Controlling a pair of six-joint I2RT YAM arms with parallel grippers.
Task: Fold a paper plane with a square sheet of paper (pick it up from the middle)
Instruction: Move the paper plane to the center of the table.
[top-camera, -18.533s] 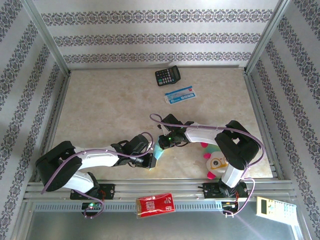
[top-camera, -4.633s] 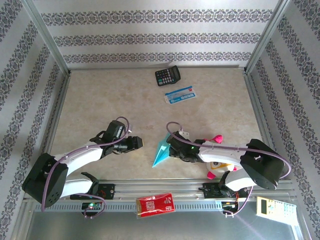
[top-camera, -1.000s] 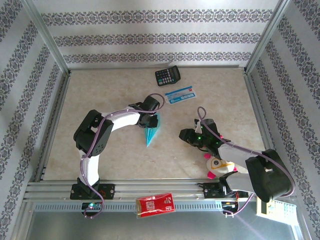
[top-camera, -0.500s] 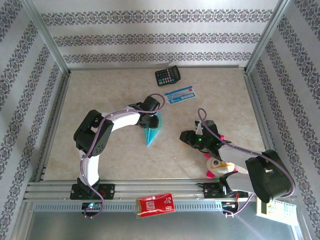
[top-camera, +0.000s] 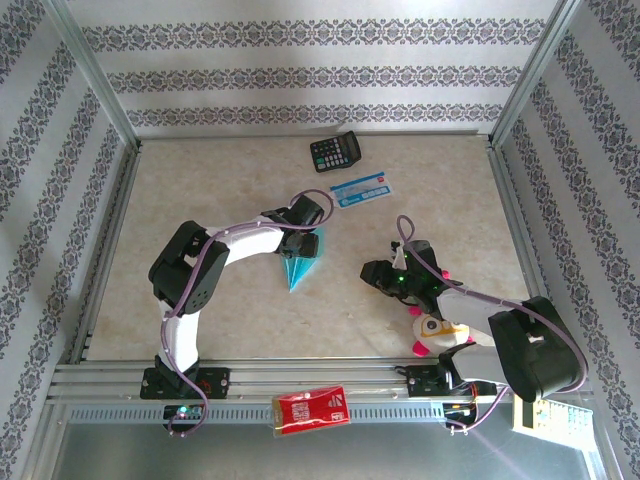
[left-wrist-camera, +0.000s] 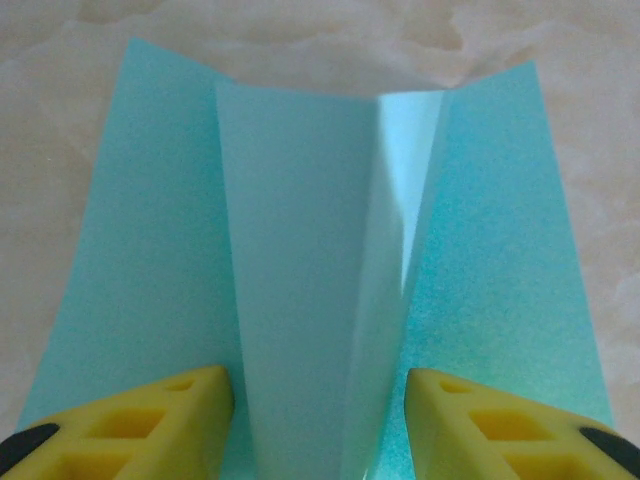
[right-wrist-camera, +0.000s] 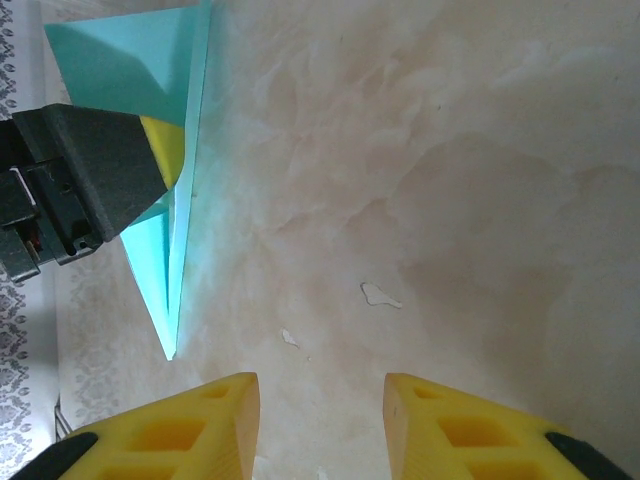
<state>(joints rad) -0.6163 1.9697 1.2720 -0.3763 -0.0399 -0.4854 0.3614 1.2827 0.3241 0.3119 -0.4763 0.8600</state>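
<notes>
Left gripper part-open, jaws astride the raised centre fold of the paper plane. Right gripper part-open, empty, above the table.

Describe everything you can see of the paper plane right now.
The paper plane is a slim dart of light turquoise paper, thin and matte, lying on the marbled table near its middle, nose toward the arm bases. Two flat wings spread from a raised centre fold, splayed rather than pinched flat. The left fingers stand apart either side of that fold at the tail, close to it; contact cannot be told.
</notes>
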